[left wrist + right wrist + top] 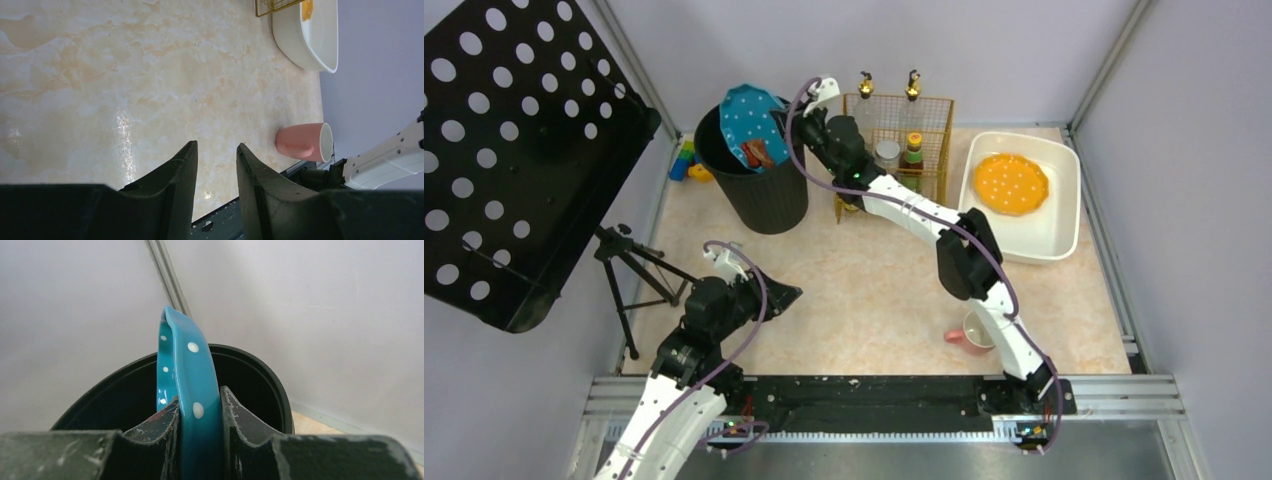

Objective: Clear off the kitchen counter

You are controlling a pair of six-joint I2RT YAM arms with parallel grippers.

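Our left jaws hang slightly spread and empty at seven o'clock over the tabletop (864, 290), which fills the middle between the rails. At eleven o'clock our right jaws pinch the rim of a blue dotted plate (192, 370), tipped steeply over the black bin (764, 200). We judge that this thin edge hold could slip and drop the plate into the bin. A pink cup (300, 141) sits at five o'clock.

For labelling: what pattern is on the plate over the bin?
Teal plate, white dots; right wrist view.
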